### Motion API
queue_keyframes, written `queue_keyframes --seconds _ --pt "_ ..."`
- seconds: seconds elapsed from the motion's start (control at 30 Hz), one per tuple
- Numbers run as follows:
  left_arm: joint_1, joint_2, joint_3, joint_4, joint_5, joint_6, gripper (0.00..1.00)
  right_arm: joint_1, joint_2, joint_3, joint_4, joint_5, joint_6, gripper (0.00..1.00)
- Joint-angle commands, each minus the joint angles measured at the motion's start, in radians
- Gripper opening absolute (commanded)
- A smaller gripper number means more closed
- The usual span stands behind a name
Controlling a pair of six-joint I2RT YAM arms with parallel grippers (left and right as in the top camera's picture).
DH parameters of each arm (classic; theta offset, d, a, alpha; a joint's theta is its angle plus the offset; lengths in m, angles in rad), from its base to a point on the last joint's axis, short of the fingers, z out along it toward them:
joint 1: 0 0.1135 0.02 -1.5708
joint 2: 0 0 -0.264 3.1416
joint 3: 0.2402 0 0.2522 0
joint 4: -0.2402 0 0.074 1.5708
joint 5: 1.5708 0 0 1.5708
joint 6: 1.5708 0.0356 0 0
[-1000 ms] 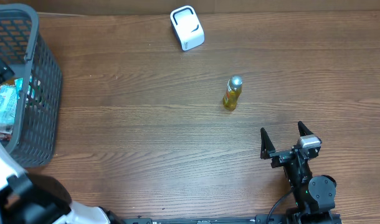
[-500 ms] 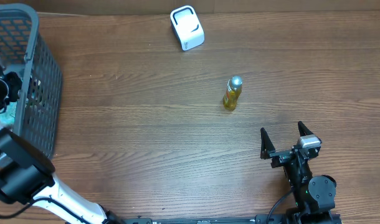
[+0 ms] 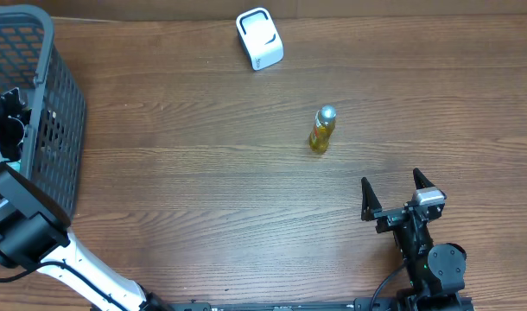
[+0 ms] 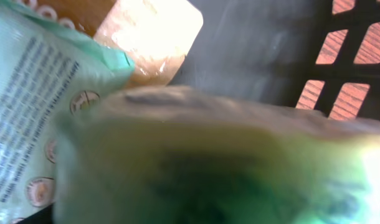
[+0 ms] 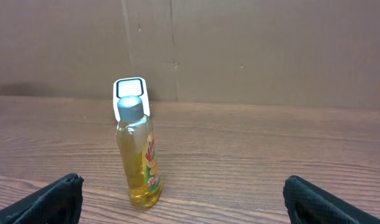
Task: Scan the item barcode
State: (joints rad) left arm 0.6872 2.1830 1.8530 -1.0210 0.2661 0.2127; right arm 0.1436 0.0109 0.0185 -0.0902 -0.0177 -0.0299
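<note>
Green item (image 4: 209, 168), left arm (image 3: 22, 226) shifted within basket (image 3: 65, 112)

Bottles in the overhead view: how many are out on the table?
1. The yellow bottle with a grey cap stands upright on the table, right of centre, below the white device. The grey basket at the left edge may hide more.

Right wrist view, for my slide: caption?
Open right gripper faces upright yellow bottle, white scanner behind, on wooden table.

Count: 1 bottle (image 3: 322, 130), 1 scanner (image 3: 259, 39), 1 basket (image 3: 60, 95), 1 counter (image 3: 203, 216). In basket: 1 teal packet (image 4: 28, 106), 1 tan packet (image 4: 149, 31), 1 blurred green item (image 4: 209, 162).
</note>
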Motion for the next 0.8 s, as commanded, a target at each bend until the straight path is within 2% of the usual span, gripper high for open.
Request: queue_keyframes --seconds 0.0,0.2,0.37,0.6,0.77 --pt "0.0 0.014 0.013 -0.001 0.013 0.011 0.58 -0.005 -0.008 -0.011 0.006 0.008 -0.005 1.0" --pt "0.0 0.012 0.056 -0.045 -0.024 -0.016 0.5 -0.005 -0.008 -0.011 0.006 0.008 -0.005 1.0" --pt "-0.001 -0.026 0.238 -0.143 -0.067 -0.069 0.41 -0.005 -0.008 -0.011 0.006 0.008 -0.005 1.0" --pt "-0.014 -0.189 0.494 -0.232 -0.054 -0.195 0.41 -0.005 -0.008 -0.011 0.006 0.008 -0.005 1.0" --pt "-0.05 -0.364 0.499 -0.219 -0.056 -0.248 0.41 -0.005 -0.008 -0.011 0.006 0.008 -0.005 1.0"
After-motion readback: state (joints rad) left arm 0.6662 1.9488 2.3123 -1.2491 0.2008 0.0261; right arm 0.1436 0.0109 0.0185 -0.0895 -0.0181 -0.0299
